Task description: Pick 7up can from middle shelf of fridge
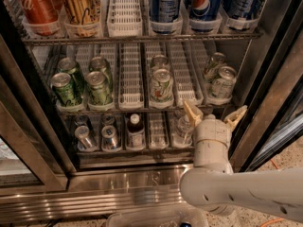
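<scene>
Camera view: The fridge (267,86) stands open in front of me, dark door frames on both sides. Its ribbed steel base grille (85,200) runs along the near edge, and speckled floor (286,157) shows at the lower right.

The top rack (125,6) carries red cans (35,6), gold cans (80,6) and blue cans (206,1), all cut off by the upper edge. On the middle shelf (131,74), white slotted lane trays hold dark green cans (64,89) at the left and a white can with a yellow-green swirl (162,85) in the centre. The bottom rack holds a white-capped dark bottle (135,129) and small silver-topped cans (85,136). Its right end is hidden behind my arm (236,190), which fills the lower right corner. Something clear and plastic at the bottom edge is too cut off for me to identify.

The 7up can (222,83) stands upright at the near end of the rightmost lane of the middle shelf, with a second pale can close behind it. The gripper (214,115) is below the shelf's front rim, nearer to the camera than the can. Its two tan fingers (193,112) are spread wide and point into the cabinet. The can is above and beyond the gap between them, a little right of centre, and nothing is in the jaws.
</scene>
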`<state>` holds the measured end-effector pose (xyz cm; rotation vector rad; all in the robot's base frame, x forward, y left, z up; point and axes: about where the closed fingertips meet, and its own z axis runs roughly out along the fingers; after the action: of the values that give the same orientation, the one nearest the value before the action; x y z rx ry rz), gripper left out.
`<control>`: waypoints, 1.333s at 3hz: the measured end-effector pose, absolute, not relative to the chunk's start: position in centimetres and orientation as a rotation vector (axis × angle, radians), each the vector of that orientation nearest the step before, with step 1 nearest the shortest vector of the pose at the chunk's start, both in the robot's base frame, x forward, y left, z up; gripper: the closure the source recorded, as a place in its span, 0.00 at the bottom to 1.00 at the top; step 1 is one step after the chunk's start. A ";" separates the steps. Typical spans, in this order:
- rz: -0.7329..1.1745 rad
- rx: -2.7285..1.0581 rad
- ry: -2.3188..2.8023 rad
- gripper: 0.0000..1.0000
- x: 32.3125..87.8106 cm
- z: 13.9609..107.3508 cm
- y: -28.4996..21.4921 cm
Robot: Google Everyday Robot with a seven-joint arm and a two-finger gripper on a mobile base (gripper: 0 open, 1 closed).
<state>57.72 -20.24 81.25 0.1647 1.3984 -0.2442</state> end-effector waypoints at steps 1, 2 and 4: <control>-0.244 0.165 1.398 0.00 57.7 81.3 -20.2; -0.227 0.199 1.390 0.00 58.2 81.7 -20.5; -0.215 0.232 1.357 0.17 58.5 82.1 -20.8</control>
<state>58.47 -20.82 82.08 0.2318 1.3569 -0.2152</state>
